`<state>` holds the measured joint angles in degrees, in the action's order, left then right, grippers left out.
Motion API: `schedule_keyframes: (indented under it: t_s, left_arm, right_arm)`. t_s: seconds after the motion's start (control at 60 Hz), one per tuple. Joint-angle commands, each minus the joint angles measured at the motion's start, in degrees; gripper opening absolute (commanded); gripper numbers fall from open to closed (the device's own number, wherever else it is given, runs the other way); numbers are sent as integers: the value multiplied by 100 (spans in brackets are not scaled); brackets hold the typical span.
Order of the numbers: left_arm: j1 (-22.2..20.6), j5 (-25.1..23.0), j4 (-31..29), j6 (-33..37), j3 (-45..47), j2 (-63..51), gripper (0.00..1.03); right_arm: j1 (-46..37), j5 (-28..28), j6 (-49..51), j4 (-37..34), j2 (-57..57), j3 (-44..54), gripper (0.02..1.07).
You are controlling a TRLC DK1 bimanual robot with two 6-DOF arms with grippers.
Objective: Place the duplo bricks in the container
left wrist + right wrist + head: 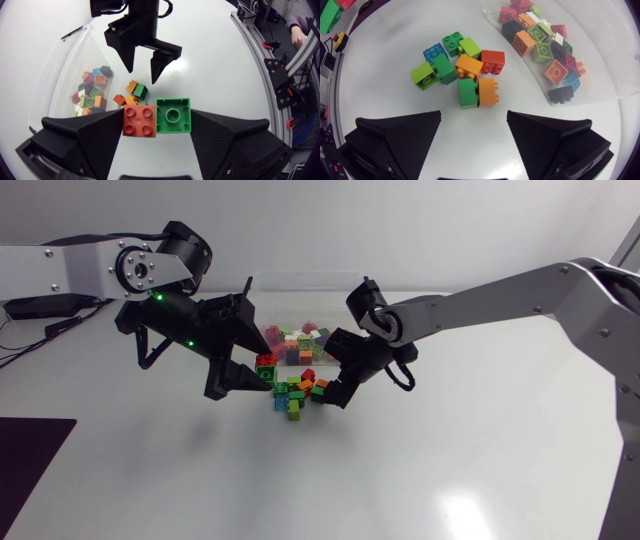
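White table (450, 460), plain and glossy, under both arms. Toward its far side, a clear plastic container (300, 288) with a scatter of mixed-colour bricks inside.

Clamped in the left gripper (262, 366): a pair of duplo bricks (150, 120), red brick (139, 120) and green brick (173, 115) side by side and touching. One finger pressed against each outer face, red brick's studs and green brick's hollow underside toward the wrist camera, pair held above the table.

Ahead of that gripper and lower down, a loose pile of bricks (298, 395) on the table: orange, green, lime, blue and red, just beside the container's near wall.

Across the pile, facing the left gripper, the right gripper (335, 380): fingers spread wide, nothing between them, tips pointed down over the pile. Pile just ahead of its fingertips in the right wrist view, container off to one side. Two grippers near each other, apart.
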<state>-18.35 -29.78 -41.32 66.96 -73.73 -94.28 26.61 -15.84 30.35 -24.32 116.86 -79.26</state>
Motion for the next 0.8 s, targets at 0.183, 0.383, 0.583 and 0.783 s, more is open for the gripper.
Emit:
schedule_keyframes:
  t_s: [0.183, 0.383, 0.583, 0.783]
  left_arm:
    - [-46, -89, 133, -544, -466, 59, 68]
    - [-46, -89, 432, -851, -704, -3, 68]
    - [68, -89, 959, -1343, -1029, -231, 69]
    - [183, -89, 1214, -1572, -1293, -565, 69]
  right_arm:
    - [143, 107, 323, -319, 593, -643, 100]
    - [160, 204, 446, -592, 1050, -1188, 100]
    - [213, 239, 516, -724, 1304, -1452, 99]
    - [327, 300, 498, -715, 1427, -1522, 85]
